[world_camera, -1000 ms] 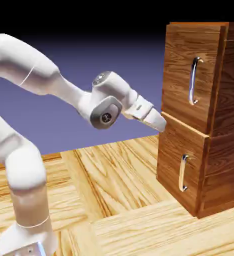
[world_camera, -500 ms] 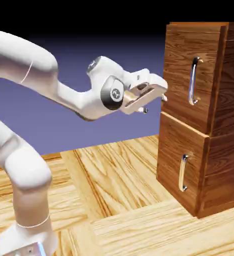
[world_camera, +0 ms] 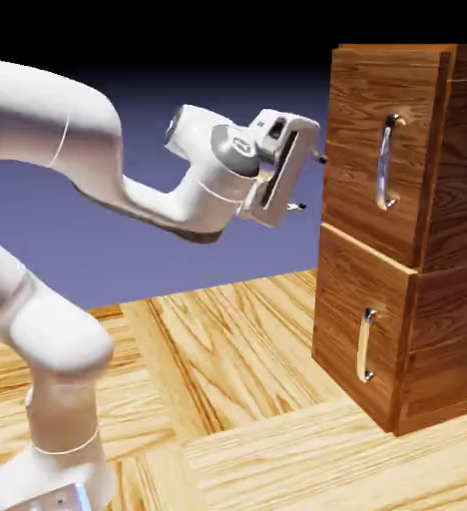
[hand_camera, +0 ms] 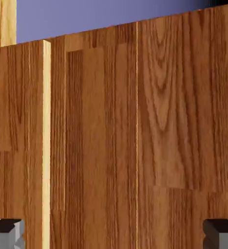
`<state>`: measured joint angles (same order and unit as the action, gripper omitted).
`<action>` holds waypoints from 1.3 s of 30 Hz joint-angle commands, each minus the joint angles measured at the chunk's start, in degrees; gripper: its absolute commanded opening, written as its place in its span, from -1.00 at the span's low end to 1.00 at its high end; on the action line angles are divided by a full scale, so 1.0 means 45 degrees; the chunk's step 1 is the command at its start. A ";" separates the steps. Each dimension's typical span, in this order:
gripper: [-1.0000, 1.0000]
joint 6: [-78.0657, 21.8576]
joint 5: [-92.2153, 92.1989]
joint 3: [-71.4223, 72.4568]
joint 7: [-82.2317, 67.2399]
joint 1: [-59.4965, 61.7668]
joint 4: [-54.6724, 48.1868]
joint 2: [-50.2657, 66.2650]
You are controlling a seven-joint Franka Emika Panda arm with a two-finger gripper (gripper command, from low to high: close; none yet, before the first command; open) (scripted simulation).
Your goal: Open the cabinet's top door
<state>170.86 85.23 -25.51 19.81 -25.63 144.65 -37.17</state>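
The top door (world_camera: 377,150) is seen at the upper right of the frame, shut, its handle (world_camera: 385,162) a vertical silver bar. The gripper (world_camera: 309,182) is held wide open and empty, just left of the door's edge. The handle lies further right, so the jaws' gap must be brought across its upright axis.

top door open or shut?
Shut: the top door sits flush in the cabinet, its handle untouched.
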 commanded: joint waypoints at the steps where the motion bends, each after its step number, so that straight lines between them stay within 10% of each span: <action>1: 0.00 -0.0021 0.0554 -0.0166 -0.0147 -0.0162 -0.0106 -0.0029; 39: 0.00 -0.0830 1.7949 -0.7114 -0.3951 -0.7509 -0.5104 0.0389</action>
<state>167.12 166.00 -57.52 2.03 -59.42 121.68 -35.42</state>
